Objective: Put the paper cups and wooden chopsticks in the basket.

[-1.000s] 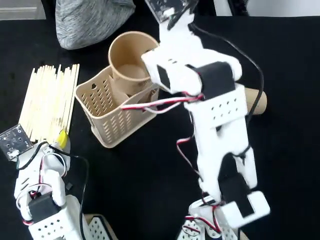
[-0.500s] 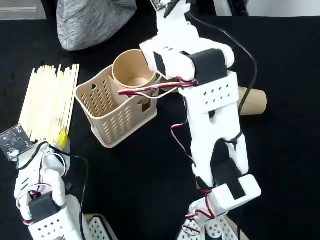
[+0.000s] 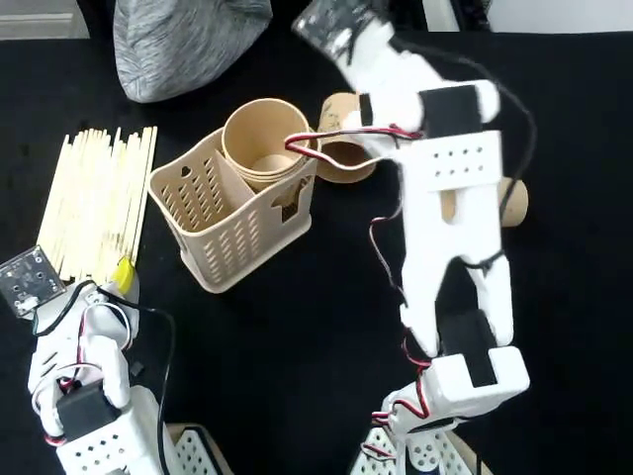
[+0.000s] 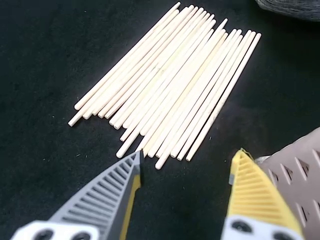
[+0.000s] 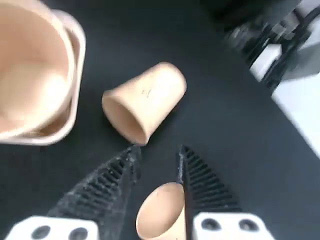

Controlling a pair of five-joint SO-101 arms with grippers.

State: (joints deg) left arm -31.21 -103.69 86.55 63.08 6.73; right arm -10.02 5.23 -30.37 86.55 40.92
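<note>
Inside the beige perforated plastic basket (image 3: 227,242), stacked tan paper cups (image 3: 259,139) done; tipped cup (image 3: 341,160) beside it, second tipped cup (image 3: 506,198) farther off, pale wooden chopsticks (image 3: 99,198) all unpacked. Right end effector (image 5: 159,148) narrow, empty, by nearer cup; left end effector (image 4: 187,160) wide, empty.

— What colour is the desk (image 3: 297,346)?
— Plain black. The basket (image 3: 232,237) is cream, its walls patterned with rows of small slots.
— And the rest?
— The paper cups (image 3: 262,139) are kraft tan, and so is the tipped cup (image 5: 145,100). The wooden chopsticks (image 4: 170,85) are pale blond.
— The hands?
— The left hand (image 4: 189,154) has one grey finger and one yellow, both ribbed. The right hand (image 5: 158,148) is ribbed black. The right arm (image 3: 450,198) is white with black blocks and red, white and black wires (image 3: 336,139).
— The cloth (image 3: 188,40)?
— Mottled grey.
</note>
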